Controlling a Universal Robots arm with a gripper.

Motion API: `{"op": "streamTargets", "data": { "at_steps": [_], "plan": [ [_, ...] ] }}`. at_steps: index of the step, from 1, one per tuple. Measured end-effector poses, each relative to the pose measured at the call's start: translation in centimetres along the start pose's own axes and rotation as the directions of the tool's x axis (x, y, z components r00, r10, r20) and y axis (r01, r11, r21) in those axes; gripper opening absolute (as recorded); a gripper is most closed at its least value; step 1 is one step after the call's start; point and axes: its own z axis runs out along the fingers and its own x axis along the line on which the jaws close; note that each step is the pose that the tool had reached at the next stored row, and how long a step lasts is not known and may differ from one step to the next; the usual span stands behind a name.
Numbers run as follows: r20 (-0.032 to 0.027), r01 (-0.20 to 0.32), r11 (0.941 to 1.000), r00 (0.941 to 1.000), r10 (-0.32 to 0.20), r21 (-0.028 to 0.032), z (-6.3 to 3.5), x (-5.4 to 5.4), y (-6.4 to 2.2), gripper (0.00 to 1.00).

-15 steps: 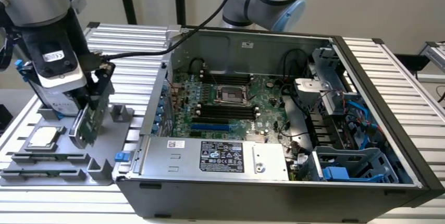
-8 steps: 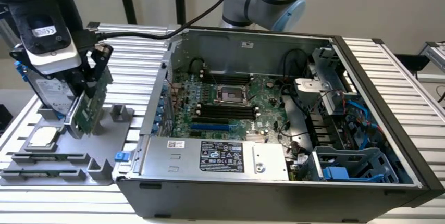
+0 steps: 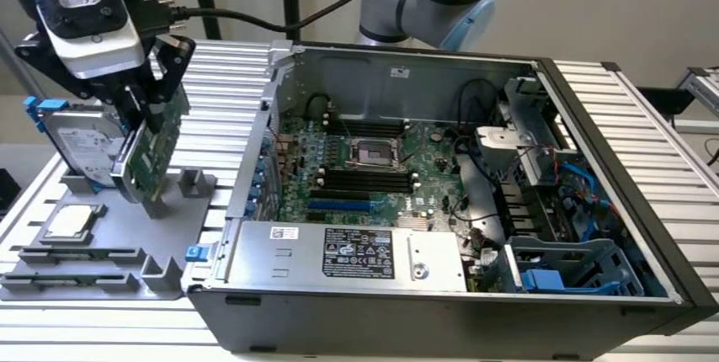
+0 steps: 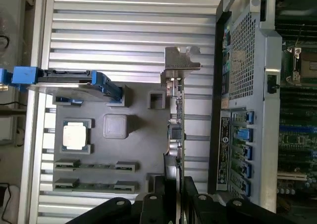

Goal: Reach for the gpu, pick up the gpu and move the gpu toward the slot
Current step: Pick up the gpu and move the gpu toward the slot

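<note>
The gpu (image 3: 154,145) is a thin green card standing on edge over the grey holder tray (image 3: 124,240) at the exterior view's left. Its lower edge is at the tray's upright posts; I cannot tell if it still touches them. My gripper (image 3: 143,108) comes down from above and is shut on the card's upper edge. In the wrist view the gpu (image 4: 178,127) is seen edge-on, with its silver bracket (image 4: 180,64) at the far end and my gripper (image 4: 174,196) clamping its near end. The blue slot (image 3: 338,207) lies on the motherboard (image 3: 376,168) inside the open computer case.
A silver hard drive with blue rails (image 3: 77,145) stands upright in the tray beside the gpu. A small square chip (image 3: 70,220) rests in a pocket at the tray's left. The case wall (image 3: 264,135) rises between the tray and the motherboard. Cables and drive bays (image 3: 551,210) crowd the case's right side.
</note>
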Motion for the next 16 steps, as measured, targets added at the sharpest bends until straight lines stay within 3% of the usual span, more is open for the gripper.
{"op": "streamTargets", "data": {
  "at_steps": [10,16],
  "plan": [
    [-0.0049,0.003,0.9998,1.0000,-0.003,-0.0204,-3.62,-4.4,0.02,0.26],
    [-0.0084,0.003,0.9996,1.0000,-0.003,-0.0277,-4.40,-7.1,-0.04,0.26]
  ]
}}
